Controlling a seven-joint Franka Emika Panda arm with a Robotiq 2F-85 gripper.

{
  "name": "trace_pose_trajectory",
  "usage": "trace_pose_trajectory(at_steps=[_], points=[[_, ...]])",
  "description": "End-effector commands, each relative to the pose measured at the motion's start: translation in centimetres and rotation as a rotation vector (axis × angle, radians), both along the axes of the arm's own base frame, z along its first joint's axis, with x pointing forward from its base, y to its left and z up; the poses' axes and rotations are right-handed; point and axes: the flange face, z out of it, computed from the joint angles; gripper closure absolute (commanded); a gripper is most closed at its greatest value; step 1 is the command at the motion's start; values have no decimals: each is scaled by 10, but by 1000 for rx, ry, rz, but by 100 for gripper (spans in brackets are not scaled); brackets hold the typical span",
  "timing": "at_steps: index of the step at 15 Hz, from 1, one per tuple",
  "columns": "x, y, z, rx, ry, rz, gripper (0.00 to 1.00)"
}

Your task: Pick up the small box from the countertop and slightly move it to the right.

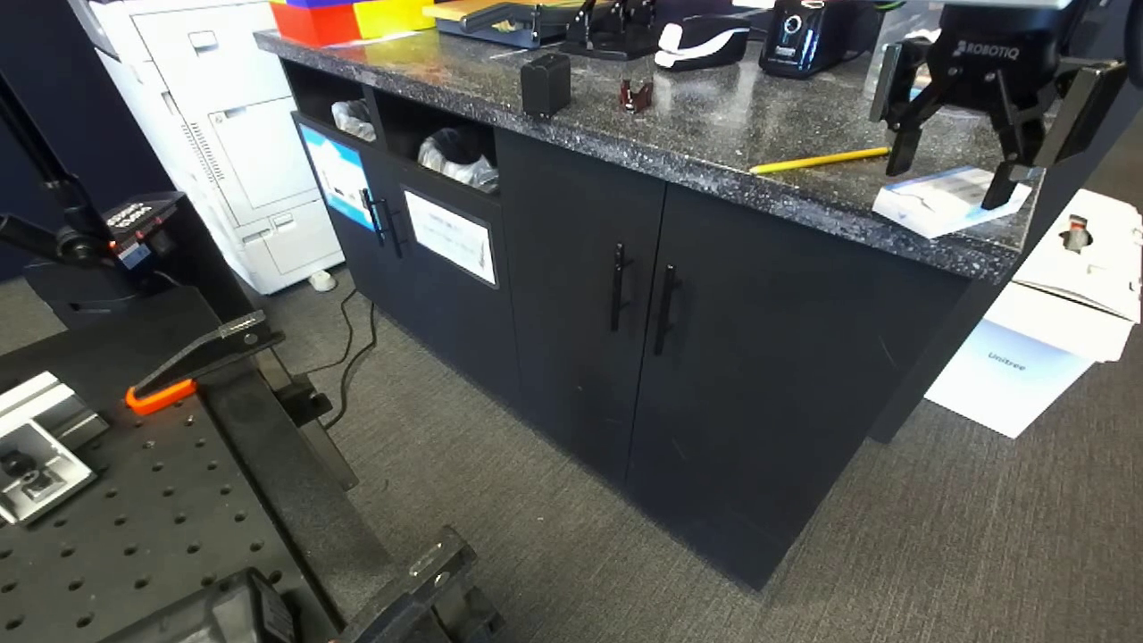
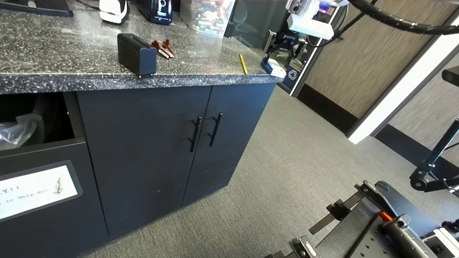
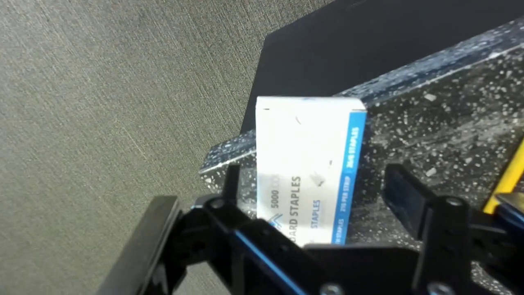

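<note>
Wrist view: pincer (image 3: 313, 184) is standing wide around the small box (image 3: 307, 155)

Black fingers (image 3: 403, 196) are pointing in from six o'clock. One is standing at nine o'clock of the box and one at three o'clock, with a gap showing on each side. The pincer is hiding the box's six o'clock end. The box is showing a white top with a blue stripe and the word STAPLES. It is lying flat on the grey, speckled countertop (image 1: 705, 134), right by a corner; whether it is poking past the edge is hard to tell. In an exterior view, a yellow pencil (image 1: 820, 161) is lying near the box, between nine and ten o'clock from it. Farther that way, a black block (image 1: 546, 85) is standing by the front edge, with a small red thing (image 1: 636, 96) at its three o'clock.
</note>
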Motion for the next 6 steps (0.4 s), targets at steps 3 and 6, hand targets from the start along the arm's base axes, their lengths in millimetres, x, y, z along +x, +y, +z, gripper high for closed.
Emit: trace_pose_trajectory(at_steps=[3,6], points=[[-12,25,83,105,98,41,0],[-3,18,58,47,35,14,0]])
